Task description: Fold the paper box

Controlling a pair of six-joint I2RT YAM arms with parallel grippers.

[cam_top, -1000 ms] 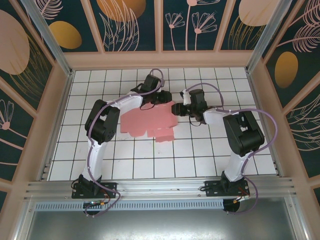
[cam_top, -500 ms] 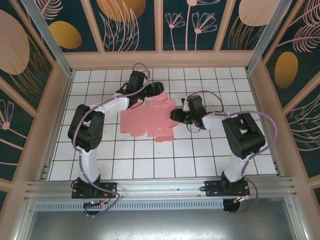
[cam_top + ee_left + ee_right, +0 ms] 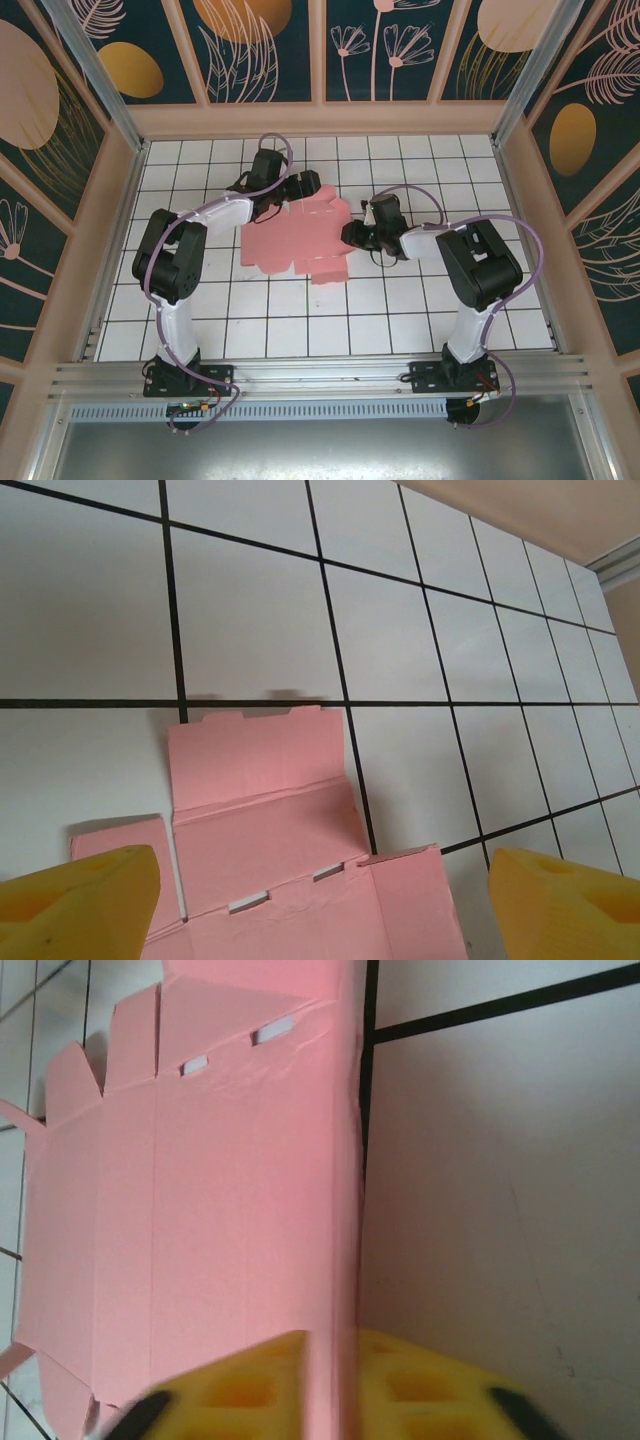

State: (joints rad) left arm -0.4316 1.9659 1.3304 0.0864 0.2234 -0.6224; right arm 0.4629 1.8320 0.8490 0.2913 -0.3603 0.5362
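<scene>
left gripper at the far edge of the paper box, jaws spread wide over its far flap, pink die-cut sheet lying flat mid-way across the white tiled table, right gripper at its right edge, jaws pinching the card's edge

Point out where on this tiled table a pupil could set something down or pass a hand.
Free: the near rows of tiles between the paper box and the arm bases, and the far right corner. Crowded: the middle, where the left claw hangs open over the sheet's far edge and the right claw pinches its right edge.
</scene>
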